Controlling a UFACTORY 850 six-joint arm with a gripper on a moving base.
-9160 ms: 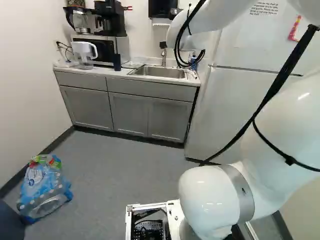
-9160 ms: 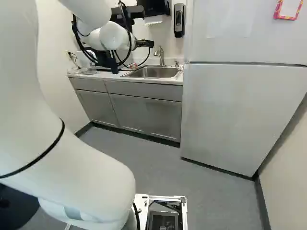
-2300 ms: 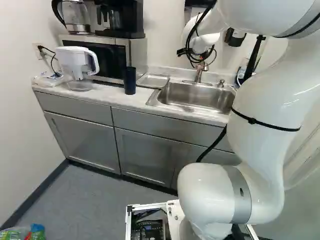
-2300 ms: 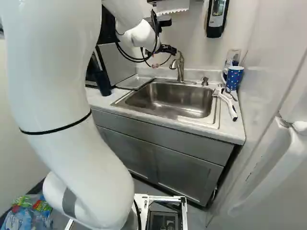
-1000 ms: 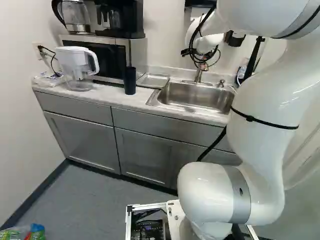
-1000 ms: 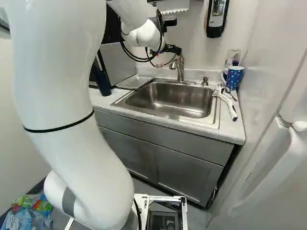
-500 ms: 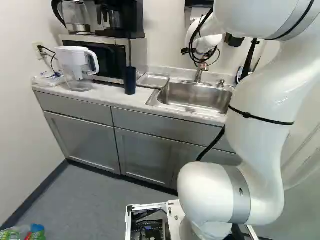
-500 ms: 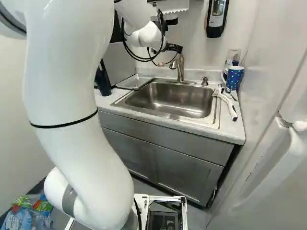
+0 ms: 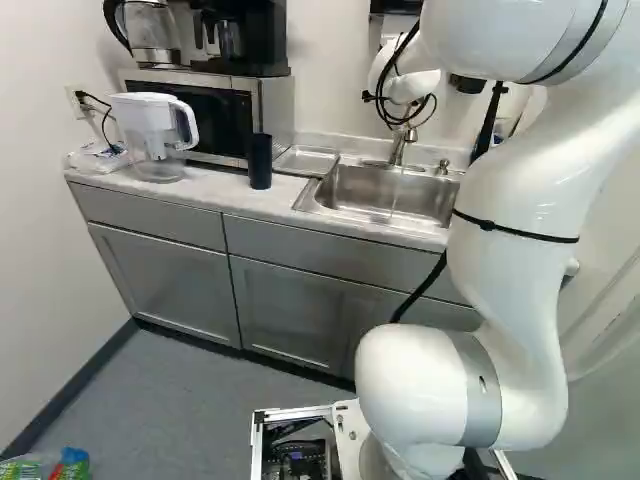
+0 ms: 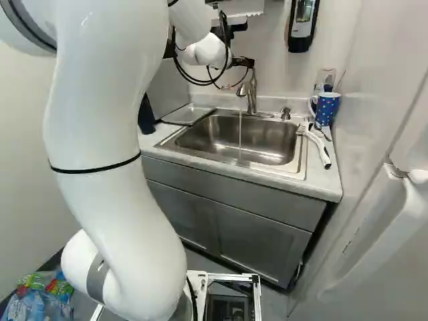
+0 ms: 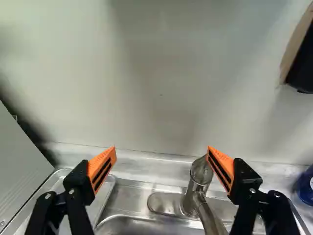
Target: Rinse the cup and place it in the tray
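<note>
From here, the white arm [image 10: 100, 127] blocks most of the microwave [image 9: 215, 110] and part of the dark tumbler [image 9: 260, 162], far left in the right base view; in the left base view, it hides the blue dotted mug [image 10: 326, 108] and the sink [image 10: 237, 139]'s right end. Far left, the kettle [image 9: 150, 25] loses its top to the edge; near left, the bottle pack [image 10: 37, 297] gets cropped. I can't see into the mug.

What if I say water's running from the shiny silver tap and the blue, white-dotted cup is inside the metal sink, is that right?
The cup isn't inside the sink: the right base view shows it on the pale counter beside the sink. Water does run from the tap.
</note>
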